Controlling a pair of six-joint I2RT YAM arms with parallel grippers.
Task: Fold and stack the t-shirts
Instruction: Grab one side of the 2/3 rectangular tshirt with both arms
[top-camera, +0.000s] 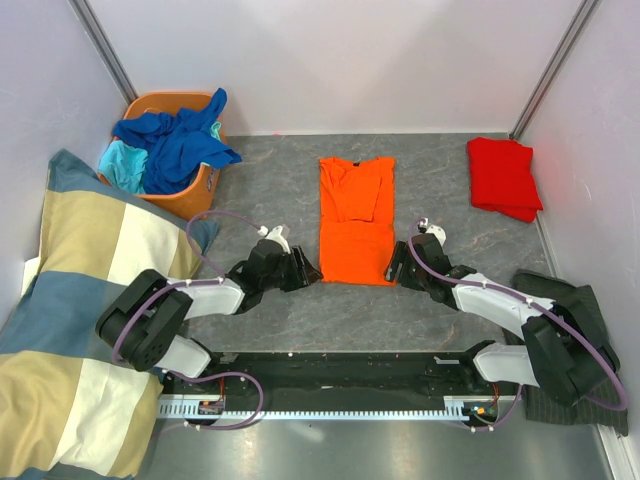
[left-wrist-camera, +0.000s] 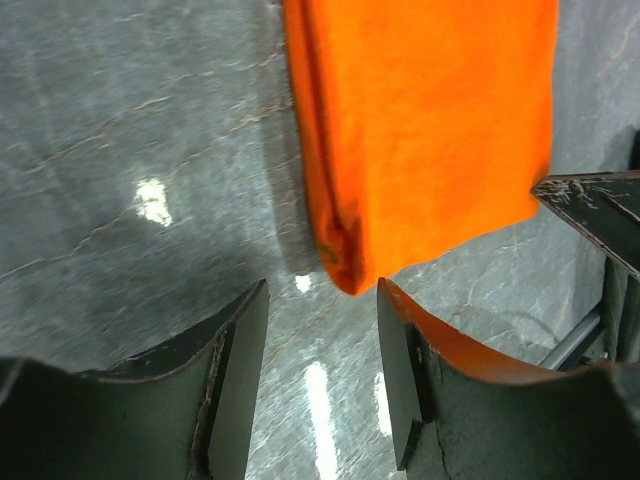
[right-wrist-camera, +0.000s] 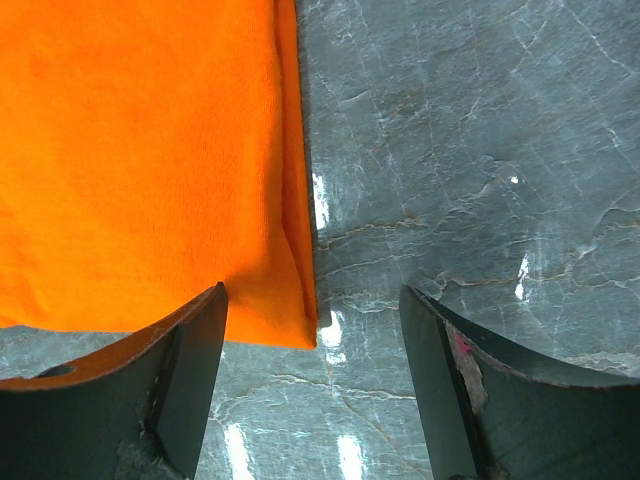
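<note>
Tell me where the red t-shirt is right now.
In the top view the red t-shirt lies folded at the far right corner of the table, beside the right wall, well apart from the orange t-shirt in the middle.

Entry: readable markings. None. No text, label, brand name, number or sign is showing legibly in the overhead view or in either wrist view.
</note>
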